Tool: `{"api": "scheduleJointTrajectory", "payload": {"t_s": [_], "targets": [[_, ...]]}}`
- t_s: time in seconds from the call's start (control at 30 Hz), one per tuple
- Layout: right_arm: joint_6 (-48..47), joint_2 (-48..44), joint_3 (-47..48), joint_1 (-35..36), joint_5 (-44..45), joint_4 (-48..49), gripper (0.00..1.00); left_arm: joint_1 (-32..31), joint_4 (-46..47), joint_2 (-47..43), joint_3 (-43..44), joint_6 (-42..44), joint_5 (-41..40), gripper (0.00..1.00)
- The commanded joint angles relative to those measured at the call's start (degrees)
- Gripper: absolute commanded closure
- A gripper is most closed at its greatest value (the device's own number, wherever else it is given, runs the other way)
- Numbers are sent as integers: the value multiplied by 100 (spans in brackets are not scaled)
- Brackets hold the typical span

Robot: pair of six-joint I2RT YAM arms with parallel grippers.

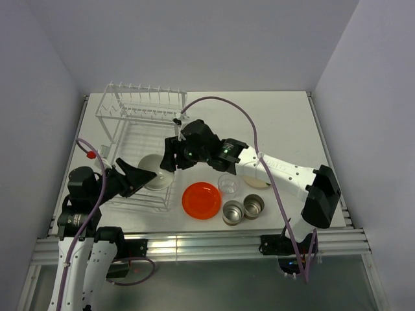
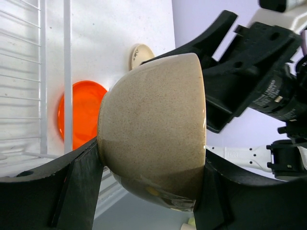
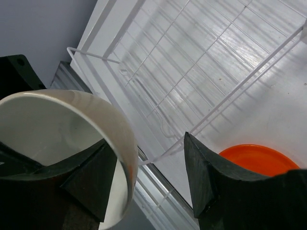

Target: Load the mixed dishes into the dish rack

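My left gripper [image 1: 146, 176] is shut on the white-beige bowl [image 1: 157, 171], held upright over the near right corner of the white wire dish rack [image 1: 133, 139]. In the left wrist view the bowl [image 2: 153, 120] fills the space between the fingers [image 2: 79, 187]. My right gripper [image 1: 169, 159] is open at the bowl's mouth. In the right wrist view one finger [image 3: 93, 177] is inside the bowl [image 3: 57, 124], the other [image 3: 216, 182] outside. The orange-red plate [image 1: 201, 199], clear glass [image 1: 228, 184], two steel cups [image 1: 233, 212] [image 1: 253, 206] and cream plate [image 1: 257, 181] lie on the table.
The rack's raised row of prongs [image 1: 144, 91] stands at its far end; its basket base [image 3: 201, 57] holds no dishes. The cream plate is partly under my right arm [image 1: 279, 170]. Walls close in the table on three sides.
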Motion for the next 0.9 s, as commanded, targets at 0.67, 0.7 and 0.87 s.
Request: {"api": "scheduleJointTrajectory", "payload": {"t_s": [0.67,0.7,0.87], "targets": [[-16,-1554,-687,-463,241,322,24,-7,-1905,1028,2002,1920,-2830,100],[-16,-1624,-766,-568,224,348,24,-7,-1932,1090,2072,1973,-2928,100],[2,-2133,-1206,-876,49,437,24,-7,-2020,1476,2178,2307,-3473,100]]}}
